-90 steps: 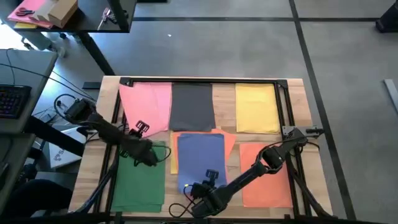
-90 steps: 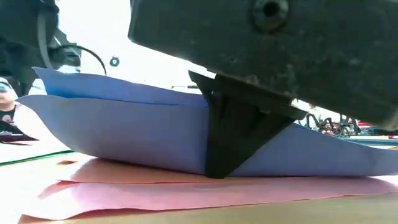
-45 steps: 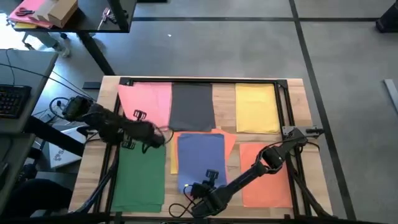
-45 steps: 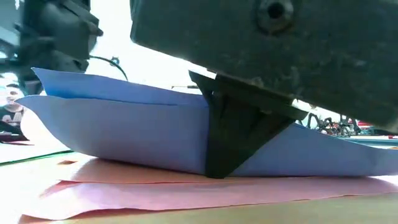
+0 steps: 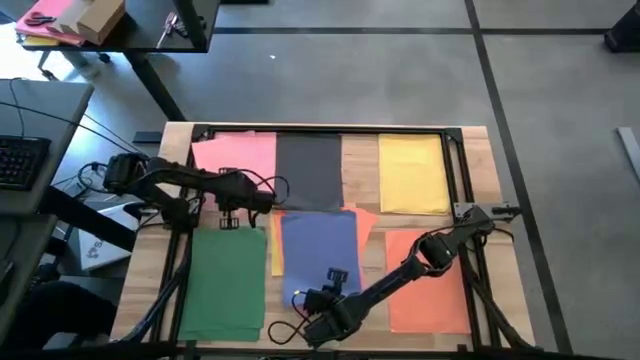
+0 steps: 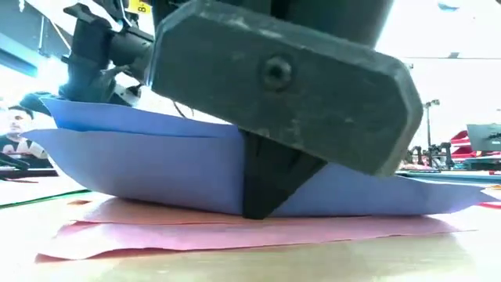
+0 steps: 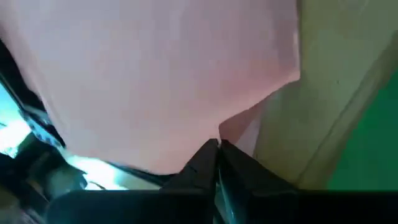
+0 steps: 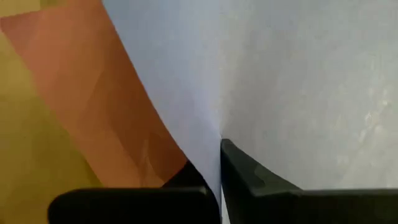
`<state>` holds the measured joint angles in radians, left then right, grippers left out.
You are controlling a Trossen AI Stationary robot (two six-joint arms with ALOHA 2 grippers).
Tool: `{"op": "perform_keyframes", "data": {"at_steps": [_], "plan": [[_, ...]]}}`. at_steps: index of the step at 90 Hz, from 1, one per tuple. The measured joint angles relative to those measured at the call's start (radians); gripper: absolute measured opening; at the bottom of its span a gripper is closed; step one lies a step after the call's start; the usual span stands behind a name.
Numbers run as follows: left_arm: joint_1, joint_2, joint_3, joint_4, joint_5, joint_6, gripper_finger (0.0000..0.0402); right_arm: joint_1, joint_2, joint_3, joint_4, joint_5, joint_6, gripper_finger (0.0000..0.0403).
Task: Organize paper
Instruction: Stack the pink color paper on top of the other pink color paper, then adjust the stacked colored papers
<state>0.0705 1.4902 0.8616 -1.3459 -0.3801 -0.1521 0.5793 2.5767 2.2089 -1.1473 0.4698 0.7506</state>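
At the table's near edge, the blue sheet (image 5: 318,250) is pinched at its near end by the right gripper (image 5: 322,300), fingers clamped on it, over an orange sheet (image 8: 93,106). The pink sheet (image 5: 238,160) is gripped at its near edge by the left gripper (image 5: 232,202), that arm reaching across the wooden table (image 5: 500,210) from the left. Grey floor (image 5: 350,80) is seen beyond.

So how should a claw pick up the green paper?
By a free edge. The green paper lies flat on the table, so nothing sticks up to grab. Its side nearest the table's left edge is uncovered, so probably slide in low there and pinch.
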Motion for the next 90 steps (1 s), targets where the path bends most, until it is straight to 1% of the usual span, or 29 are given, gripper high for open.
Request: {"op": "perform_keyframes", "data": {"at_steps": [11, 20, 40, 44, 50, 55, 58, 64, 75, 80, 90], "plan": [[0.040, 0.000, 0.000, -0.130, -0.017, -0.111, 0.0027, 0.000, 0.000, 0.000, 0.000, -0.001, 0.000, 0.0000], [0.075, 0.000, 0.000, -0.219, 0.025, -0.176, 0.0049, 0.000, 0.000, 0.000, 0.002, -0.001, 0.000, 0.0000], [0.110, 0.000, 0.000, -0.223, 0.087, -0.206, 0.0113, 0.000, 0.000, 0.000, 0.004, -0.001, 0.008, 0.0000], [0.120, -0.003, 0.004, -0.223, 0.076, -0.219, 0.0126, 0.000, 0.000, 0.000, 0.004, -0.001, 0.008, 0.0000], [0.143, -0.010, 0.016, -0.209, 0.031, -0.285, 0.0144, 0.000, 0.000, 0.000, 0.004, -0.001, 0.008, 0.0000], [0.164, -0.014, 0.024, -0.154, -0.002, -0.328, 0.0155, 0.000, 0.000, 0.000, 0.005, -0.003, 0.008, 0.0000], [0.178, -0.017, 0.024, -0.093, -0.032, -0.360, 0.0161, 0.000, 0.000, 0.000, 0.005, -0.003, 0.008, 0.0000], [0.209, -0.026, 0.016, 0.089, -0.070, -0.386, 0.0165, 0.000, 0.000, 0.000, 0.006, 0.001, 0.008, 0.0000], [0.303, 0.001, -0.023, 0.411, -0.071, -0.342, 0.0162, -0.003, 0.000, 0.000, 0.019, 0.001, 0.010, 0.0000], [0.372, 0.030, -0.026, 0.483, -0.089, -0.335, 0.0159, -0.003, 0.000, 0.000, 0.019, 0.002, 0.008, 0.0000], [0.508, 0.094, -0.028, 0.556, -0.116, -0.309, 0.0157, -0.003, 0.000, 0.000, 0.020, 0.004, 0.008, 0.0000]]}}
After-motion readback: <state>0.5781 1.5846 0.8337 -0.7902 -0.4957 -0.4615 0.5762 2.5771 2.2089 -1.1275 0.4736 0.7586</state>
